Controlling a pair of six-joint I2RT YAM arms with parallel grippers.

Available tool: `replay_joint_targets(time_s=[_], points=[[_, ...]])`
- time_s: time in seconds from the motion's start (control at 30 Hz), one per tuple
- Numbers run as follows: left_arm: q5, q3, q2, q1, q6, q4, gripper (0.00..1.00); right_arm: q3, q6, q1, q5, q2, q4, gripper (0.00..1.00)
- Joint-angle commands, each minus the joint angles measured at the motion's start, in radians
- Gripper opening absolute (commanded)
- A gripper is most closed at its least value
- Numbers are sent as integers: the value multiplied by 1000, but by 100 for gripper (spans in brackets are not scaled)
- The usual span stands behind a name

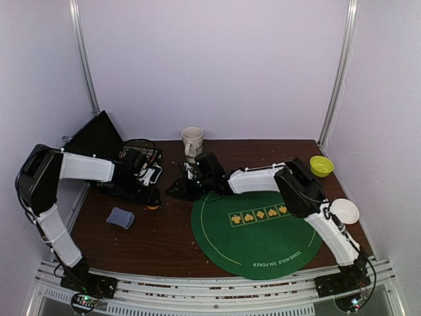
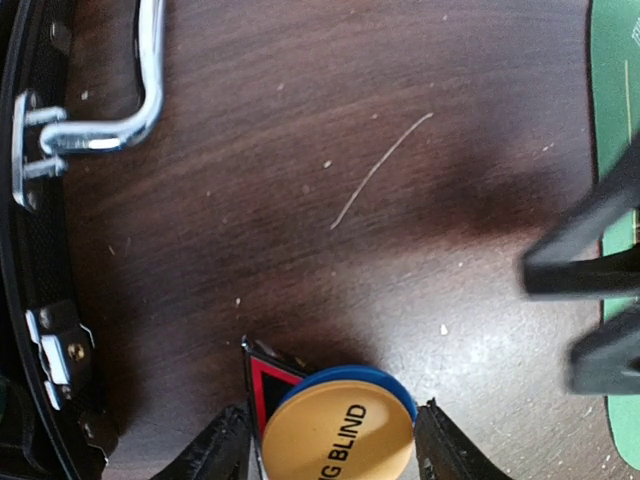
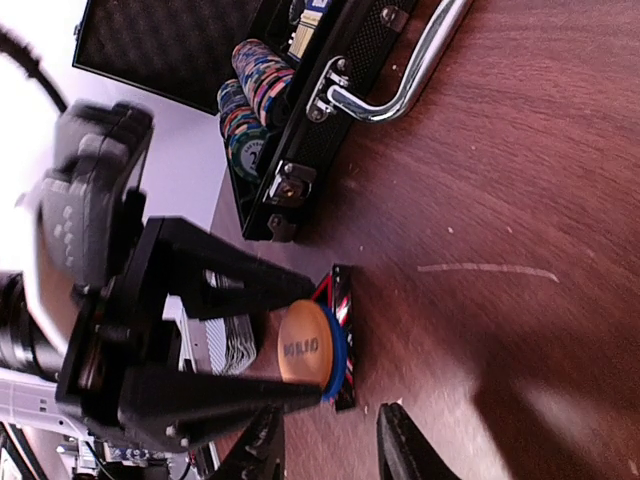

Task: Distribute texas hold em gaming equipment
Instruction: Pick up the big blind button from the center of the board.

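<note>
Presently our left hand [image 2: 335,445] straddles the orange disc [image 2: 340,425]; we cannot tell if it grips; right hand [image 3: 330,445] narrow, empty. An off-centre squeeze may flick it off the blue disc [image 2: 396,384].

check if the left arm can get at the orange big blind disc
Probably yes: the left gripper straddles the big blind disc, a finger on each side.

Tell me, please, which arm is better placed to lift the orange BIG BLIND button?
Left. The left gripper has its fingers on both sides of the orange BIG BLIND button. The right gripper hangs apart from it, with nothing between its fingers.
</note>
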Motion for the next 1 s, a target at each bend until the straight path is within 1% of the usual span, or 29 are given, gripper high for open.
replay_joint_targets(time_s=[0.0,0.13,0.23,0.37,0.4,0.53,0.63,0.73,0.8,0.97], points=[[4,-33,-38,13,-6,23,58,108,118,11,-55,62,96,33],[49,-49,-59,37,-14,43,59,110,161,12,-59,100,142,29],[76,-70,-59,57,-35,50,59,110,188,14,-65,119,160,28],[127,-106,-72,77,-48,90,59,110,211,17,-77,136,183,29],[141,-111,-71,80,-50,99,59,134,216,20,-82,141,191,29],[156,-124,-62,98,-61,121,59,144,223,26,-75,153,187,32],[185,-134,-56,110,-75,145,58,153,231,34,-71,164,189,33],[201,-142,-54,110,-79,152,54,172,240,43,-81,181,182,30],[199,-146,-56,110,-79,152,52,165,244,47,-82,182,180,29],[177,-150,-49,110,-72,137,50,156,236,51,-74,179,160,28]])
